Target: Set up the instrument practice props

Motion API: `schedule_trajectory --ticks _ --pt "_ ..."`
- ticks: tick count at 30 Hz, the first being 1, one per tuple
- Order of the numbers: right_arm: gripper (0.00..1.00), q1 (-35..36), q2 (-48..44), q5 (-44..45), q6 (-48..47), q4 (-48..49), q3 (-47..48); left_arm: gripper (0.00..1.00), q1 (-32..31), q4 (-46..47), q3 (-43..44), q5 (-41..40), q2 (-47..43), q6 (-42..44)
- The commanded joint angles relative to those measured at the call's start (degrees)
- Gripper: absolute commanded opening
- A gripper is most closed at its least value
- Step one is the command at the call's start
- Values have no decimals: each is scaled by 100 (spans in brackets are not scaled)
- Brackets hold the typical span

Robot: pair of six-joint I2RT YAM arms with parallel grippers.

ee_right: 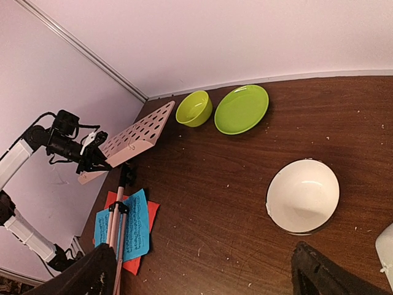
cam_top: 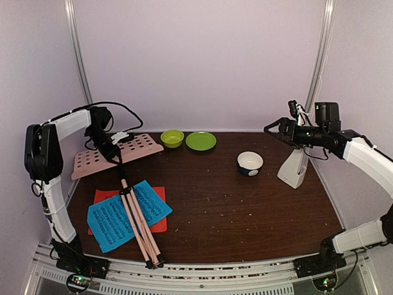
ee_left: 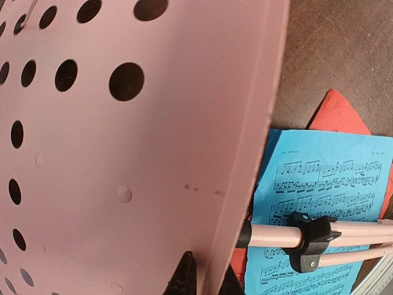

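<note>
The pale pink tripod music stand (cam_top: pixel 138 147), laid across blue and red music sheets (cam_top: pixel 107 224) at the brown counter's (cam_top: pixel 245 209) left edge, is clamped by the left jaws; the right jaws are spread wide.

The pale pink tripod music stand (cam_top: pixel 138 146) has a desk dotted with rows of dark round holes, the blue paper music sheet (cam_top: pixel 107 222) carries dark staves of notes, and the red paper music sheet (cam_top: pixel 101 196) is plain. A lime green round bowl (cam_top: pixel 172 137) and lime green flat plate (cam_top: pixel 201 141) match. The small pyramid metronome (cam_top: pixel 293 169) is white, the small white bowl (cam_top: pixel 250 163) has a dark base, and the wooden counter (cam_top: pixel 245 209) is dark brown with pale specks.
</note>
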Motion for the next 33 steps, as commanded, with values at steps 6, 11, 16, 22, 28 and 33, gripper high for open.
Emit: schedule_trajectory --ticks 6,11,16,22,28,33 --pt "100 75 -48 -154 16 154 57 0 -155 -211 394 -307 -783 -9" --pt "100 119 -94 -179 179 358 -53 0 -412 57 599 -631 -1319 50" --pt "100 149 -192 -30 498 675 -191 0 -732 300 782 -918 -1786 69" --pt "100 176 -383 132 800 984 -535 0 -1223 664 847 -1190 -2413 217" --pt "100 292 -520 117 1011 1206 -777 0 -1777 1484 618 -1114 -3204 429" --pt "100 529 -507 20 1310 1601 -852 0 -2283 2170 453 -948 -3707 682"
